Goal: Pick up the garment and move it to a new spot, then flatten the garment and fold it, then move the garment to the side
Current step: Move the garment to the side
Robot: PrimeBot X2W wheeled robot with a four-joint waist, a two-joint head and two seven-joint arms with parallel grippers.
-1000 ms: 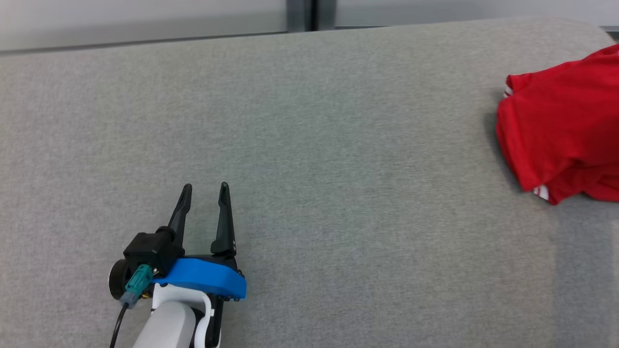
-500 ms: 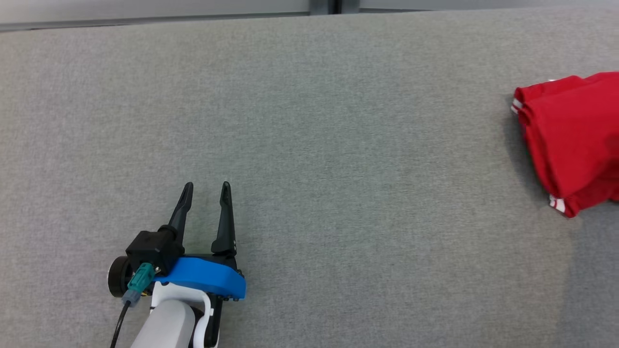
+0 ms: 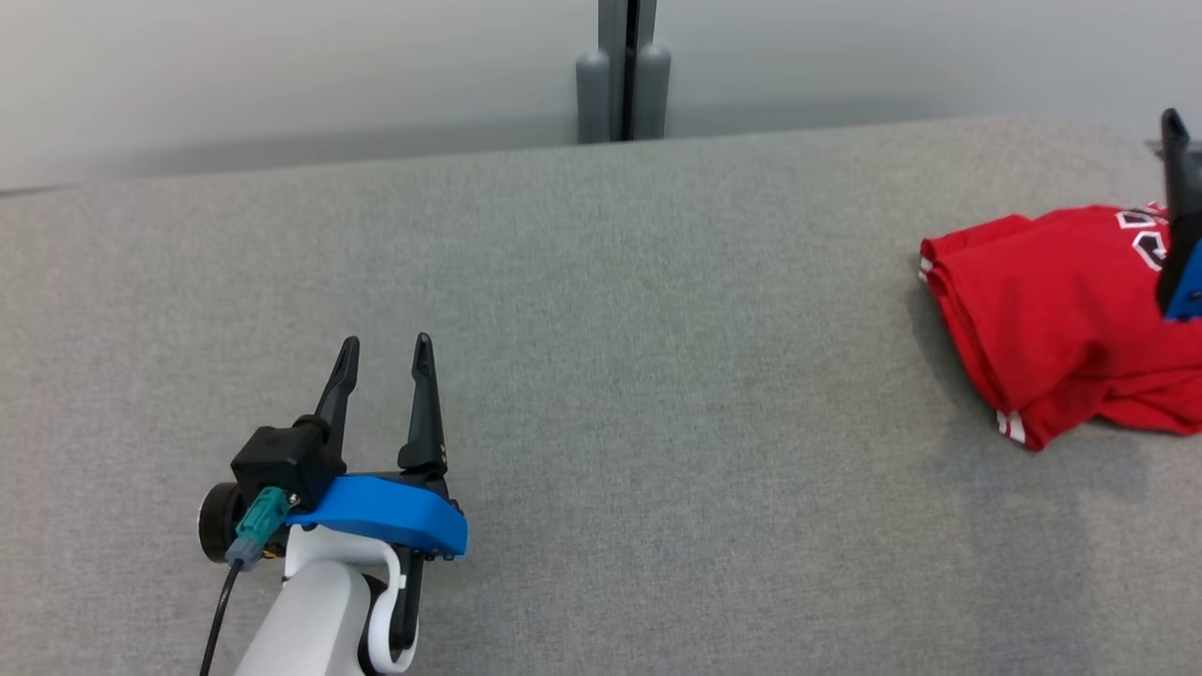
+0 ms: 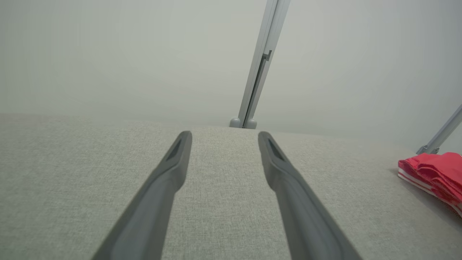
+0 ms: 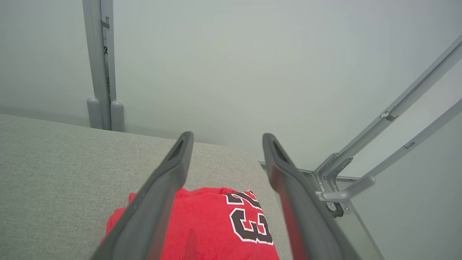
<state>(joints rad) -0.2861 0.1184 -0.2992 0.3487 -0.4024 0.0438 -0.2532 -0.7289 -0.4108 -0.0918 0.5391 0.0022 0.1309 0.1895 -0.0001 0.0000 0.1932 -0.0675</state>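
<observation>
The garment (image 3: 1042, 310) is a red jersey with white trim and a black-and-white number, lying folded near the right end of the grey padded table (image 3: 657, 376). In the right wrist view my right gripper (image 5: 228, 136) hangs open well above the garment (image 5: 216, 224), touching nothing. One of its dark fingers (image 3: 1179, 188) shows at the head view's right edge over the cloth. My left gripper (image 3: 385, 343) stands open and empty over bare table at the lower left, far from the garment (image 4: 433, 173). Between its fingertips the left gripper (image 4: 224, 135) has only grey fabric.
A pale wall with a grey upright post (image 3: 624, 75) runs behind the table's far edge. Slanted metal frame rails (image 5: 379, 144) stand just past the table's rounded right corner. Bare grey surface stretches between the left gripper and the garment.
The head camera has tilted up and shifted, so the wall shows. The right gripper's finger has come into view above the garment, which now lies lower and flatter. The left gripper has risen a little.
</observation>
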